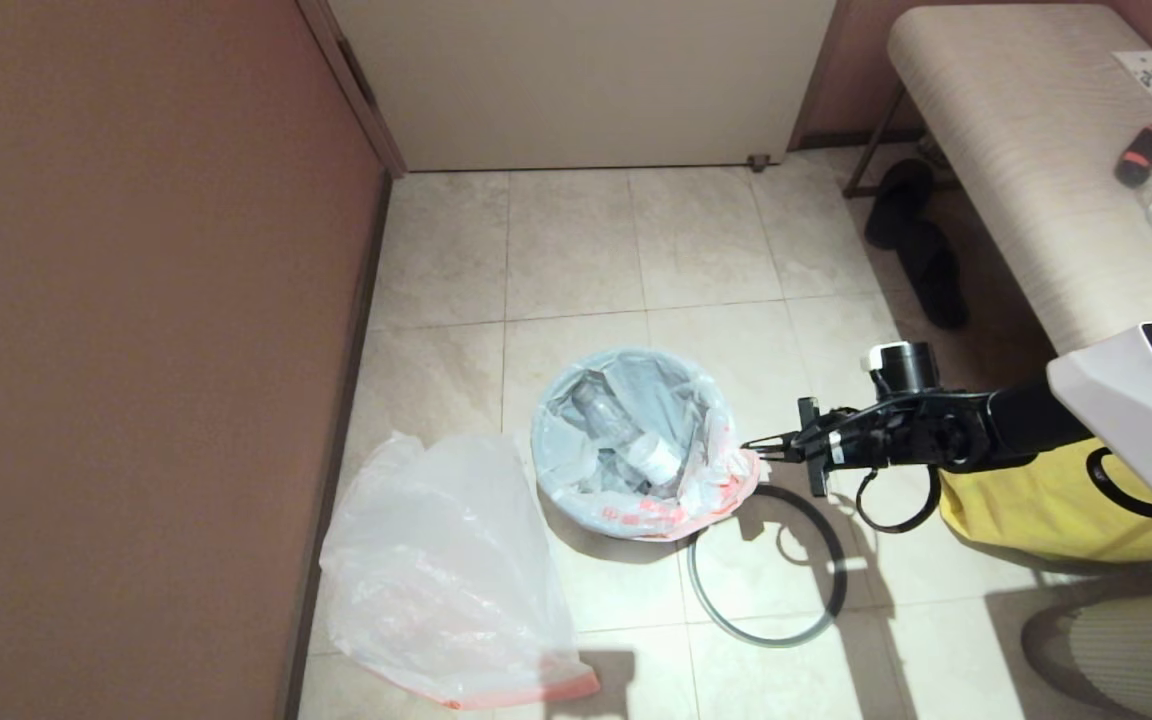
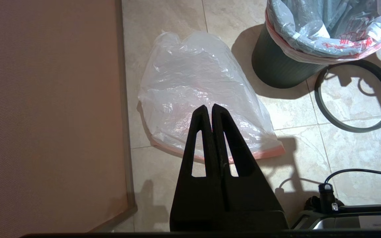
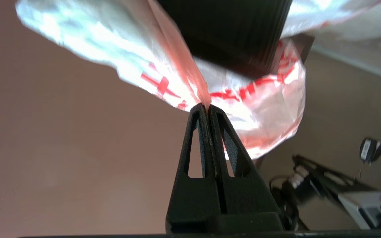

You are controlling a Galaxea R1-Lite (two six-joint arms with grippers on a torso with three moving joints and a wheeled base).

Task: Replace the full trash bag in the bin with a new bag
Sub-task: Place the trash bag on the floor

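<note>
Right gripper point(image 3: 207, 106) pinching full trash bag point(image 3: 270, 109) (pink edge)

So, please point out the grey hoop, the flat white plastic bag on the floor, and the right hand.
grey hoop point(image 1: 841, 585): head view, its right arc.
flat white plastic bag point(image 1: 441, 580): head view, its middle.
right hand point(image 1: 758, 444): head view, its fingertips.

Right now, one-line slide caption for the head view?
Right gripper pinches the full trash bag rim at the bin; new bag and hoop on the floor.
</note>
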